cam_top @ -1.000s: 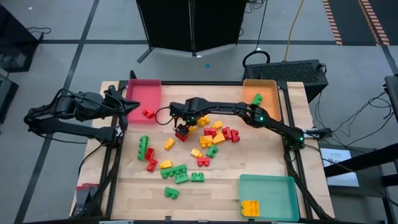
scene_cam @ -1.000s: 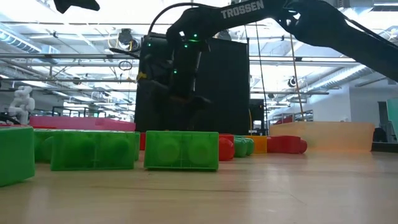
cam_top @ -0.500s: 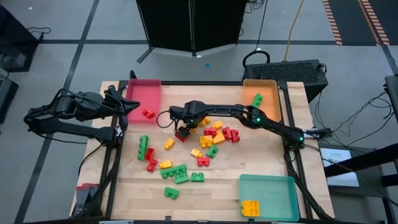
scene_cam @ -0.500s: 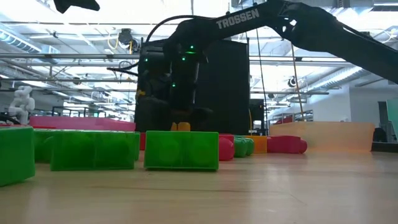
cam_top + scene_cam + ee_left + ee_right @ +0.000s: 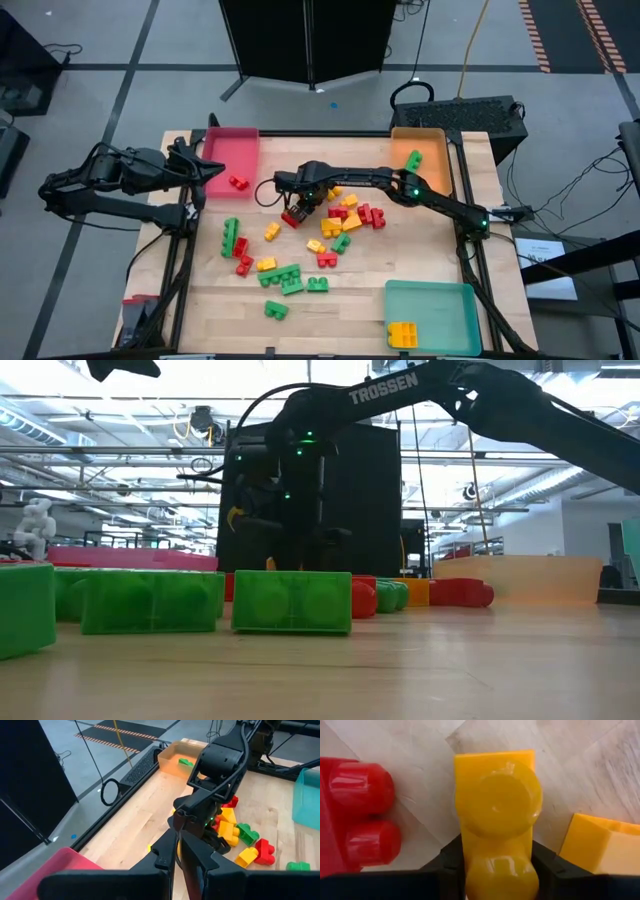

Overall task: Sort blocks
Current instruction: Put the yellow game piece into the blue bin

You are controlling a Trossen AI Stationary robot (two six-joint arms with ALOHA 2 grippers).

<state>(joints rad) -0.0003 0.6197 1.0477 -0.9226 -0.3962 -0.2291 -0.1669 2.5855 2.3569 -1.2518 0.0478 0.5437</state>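
Red, yellow and green blocks (image 5: pixel 330 228) lie scattered over the middle of the wooden table. My right gripper (image 5: pixel 297 210) reaches down into the far left part of the pile and is shut on a yellow block (image 5: pixel 497 820), with a red block (image 5: pixel 357 815) right beside it. In the high view the gripper hides this yellow block. My left gripper (image 5: pixel 178 851) is shut and empty, held above the table's left edge near the red tray (image 5: pixel 228 152). My right gripper pinches the yellow block between its two fingers (image 5: pixel 451 865), one on each long side (image 5: pixel 462 850) near one end. The fingers come from above, pointing down, and lie across the block. The block's studs face up and it sits on the table.
A red block (image 5: pixel 238 182) lies in the red tray. The orange tray (image 5: pixel 418 150) at the far right holds a green block. The teal tray (image 5: pixel 432 315) at the near right holds a yellow block. Green blocks (image 5: pixel 290 600) lie near the table's front.
My right gripper has come down toward the table onto the far left part of the pile.
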